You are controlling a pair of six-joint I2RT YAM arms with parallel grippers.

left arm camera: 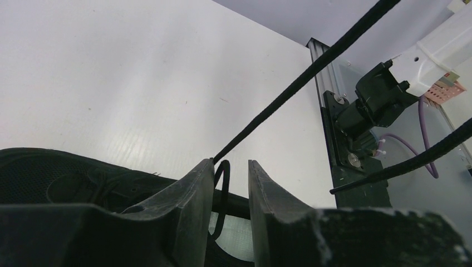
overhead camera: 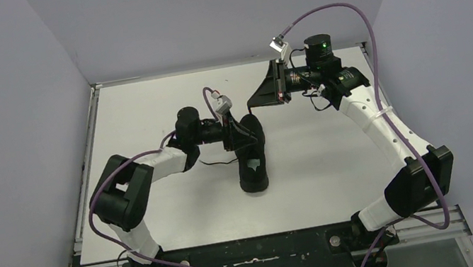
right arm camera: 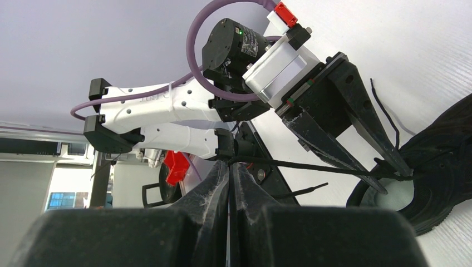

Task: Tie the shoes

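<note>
Black low sneaker (overhead camera: 253,163) flat on white table (overhead camera: 157,103), approx. mid-table, long axis near-to-far. L gripper (left arm camera: 231,164) down at sneaker's far end. L fingers (left arm camera: 195,189) apart w/ narrow gap. Thin lace loop (left arm camera: 222,178) sits in gap, not seen pinched.

R gripper (right arm camera: 229,167) up off table, beyond sneaker to far right, not touching it. R fingers pressed together, clamped on black lace (right arm camera: 311,167). Lace taut, straight line from R fingertips to L gripper tips at sneaker.

Second strand (left arm camera: 423,160) crosses right side of L wrist view, in air; one end out of frame, other end in view. Loose lace end (overhead camera: 213,161) lies on table just left of sneaker. Whether any knot formed: cannot tell.
</note>
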